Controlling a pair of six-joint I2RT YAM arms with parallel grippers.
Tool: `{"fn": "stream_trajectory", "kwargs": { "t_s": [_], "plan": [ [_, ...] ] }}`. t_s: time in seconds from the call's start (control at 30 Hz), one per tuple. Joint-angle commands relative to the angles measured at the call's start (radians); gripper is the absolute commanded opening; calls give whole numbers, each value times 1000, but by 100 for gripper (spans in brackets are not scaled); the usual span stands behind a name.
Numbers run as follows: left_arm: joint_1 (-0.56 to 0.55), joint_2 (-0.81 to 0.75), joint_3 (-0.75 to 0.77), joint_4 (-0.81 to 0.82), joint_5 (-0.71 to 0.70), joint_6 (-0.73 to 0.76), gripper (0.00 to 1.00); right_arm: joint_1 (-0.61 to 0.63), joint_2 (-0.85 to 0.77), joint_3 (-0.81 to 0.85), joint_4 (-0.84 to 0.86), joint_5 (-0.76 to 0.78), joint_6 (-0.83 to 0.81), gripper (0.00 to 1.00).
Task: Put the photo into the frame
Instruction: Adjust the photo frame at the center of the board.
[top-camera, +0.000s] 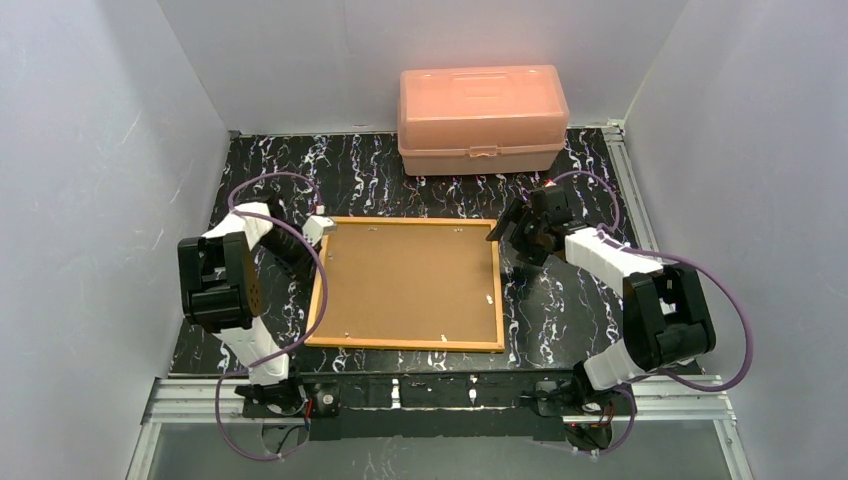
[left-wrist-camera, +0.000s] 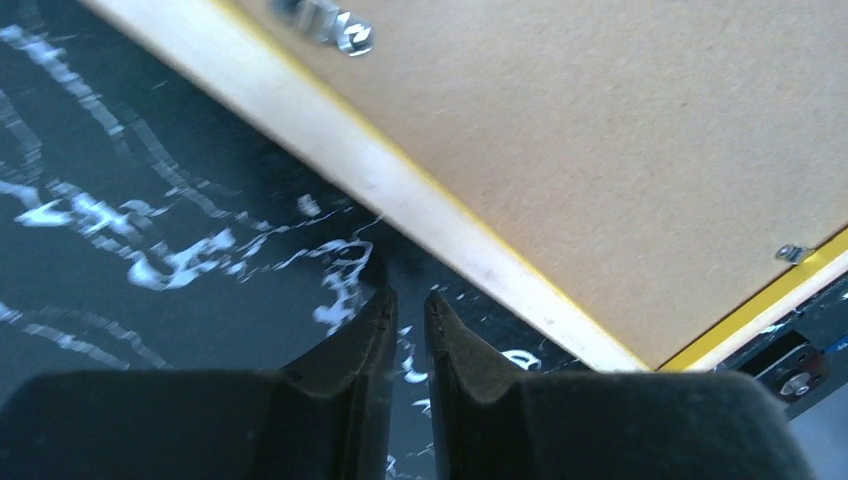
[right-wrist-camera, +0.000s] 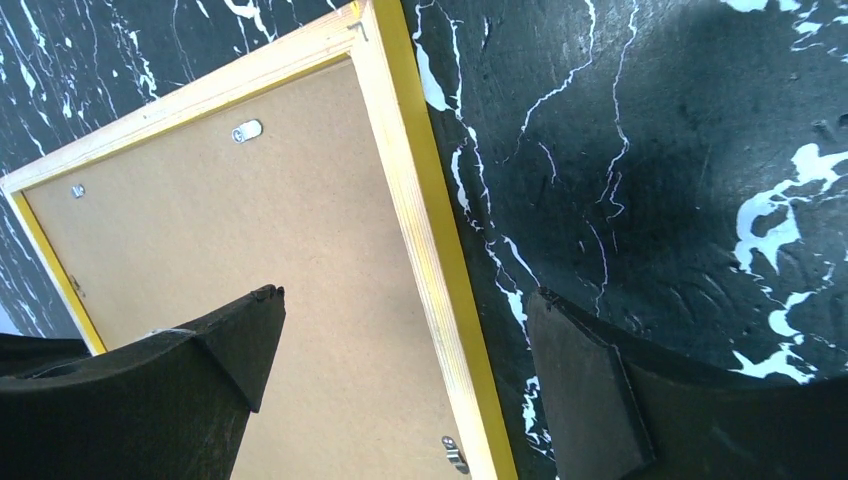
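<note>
A: How does the frame (top-camera: 405, 283) lie, and why so?
B: It lies flat on the bench (top-camera: 570, 300), face down, with the brown back (left-wrist-camera: 650, 130) upward. I think this is on purpose. The small clips (right-wrist-camera: 246, 130) can be reached only from this side, and a photo goes in from behind.
A: And the photo?
B: I cannot see it in any view. It may be under the brown back already, or somewhere else. I cannot tell which.
A: What about the left gripper (left-wrist-camera: 410, 300)?
B: It is just outside the frame's left edge, low over the bench. Its jaws are almost closed, with only a thin slit between them and nothing in it. In my judgement such narrow jaws suit nudging the frame or a clip, not grasping.
A: And the right gripper (right-wrist-camera: 405, 295)?
B: It is wide open and empty, near the frame's far right corner. One finger hangs above the brown back and the other is outside the frame, so the edge is between them. It looks ready to pinch or steady that side.
A: Anything else?
B: A pink box (top-camera: 483, 118) stands behind the frame, apart from it.
</note>
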Motion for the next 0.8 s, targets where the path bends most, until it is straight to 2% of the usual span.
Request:
{"fn": "stream_trajectory", "kwargs": {
  "t_s": [0.0,0.23,0.37,0.5,0.53,0.63,0.77],
  "plan": [
    [-46,-40,-57,7,90,-14,15,-2,-87,45,-8,12,-65,99],
    [-147,-40,-107,-33,213,-78,16,-2,-99,99,-5,-21,-107,99],
    [-156,-41,-80,-78,253,-88,16,3,-99,94,30,-59,-104,99],
    [-130,-16,23,-121,279,-144,19,87,-79,106,130,-85,-140,99],
    [-83,1,59,-128,302,-174,21,117,-62,119,155,-100,-162,99],
    [-2,94,207,-178,376,-271,26,187,-2,153,266,-186,-223,98],
    [22,231,354,-206,456,-407,31,250,107,213,365,-299,-328,98]
  ]
}}
